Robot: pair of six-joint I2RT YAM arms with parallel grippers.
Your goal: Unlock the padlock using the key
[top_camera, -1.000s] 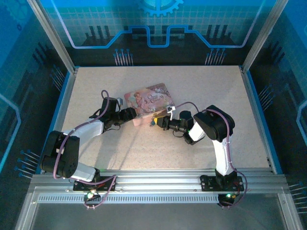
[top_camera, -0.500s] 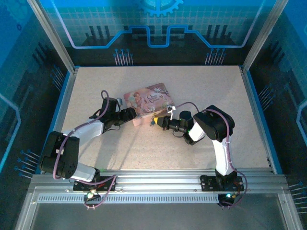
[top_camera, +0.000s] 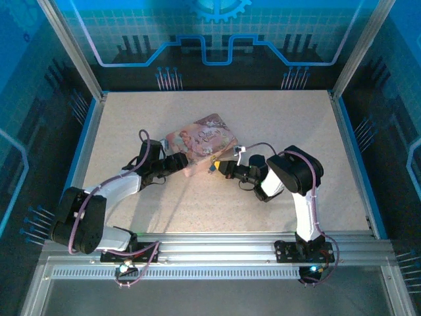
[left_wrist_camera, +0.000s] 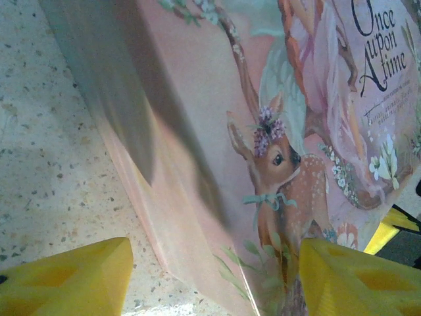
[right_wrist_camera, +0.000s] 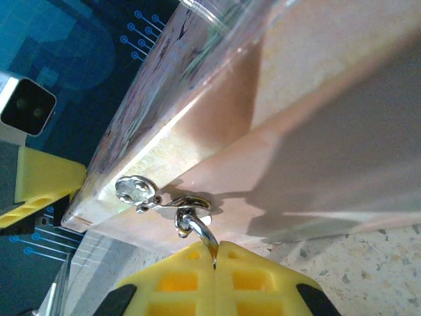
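The pink box (top_camera: 205,137) lies mid-table, printed lid up. My left gripper (top_camera: 182,162) straddles its near left corner, jaws wide: one yellow finger (left_wrist_camera: 355,280) lies on the lid (left_wrist_camera: 276,99), the other (left_wrist_camera: 66,280) sits beside the side wall. My right gripper (top_camera: 216,167) is at the box's front side (right_wrist_camera: 309,112). Its fingers are shut (right_wrist_camera: 216,253) on the padlock (right_wrist_camera: 197,228). The silvery curved shackle sticks out of them and hooks through the box's metal hasp (right_wrist_camera: 135,190). The lock's body hangs just below the fingers. The key is out of view.
Speckled tabletop (top_camera: 263,204) spreads around the box, with free room at the back and right. Blue walls and metal posts (top_camera: 72,52) frame the table. A rail (top_camera: 217,253) with both arm bases runs along the near edge.
The box has swung a little, its near end shifting toward the front. Both grippers moved with it, and the right gripper has drawn closer to the box's front side.
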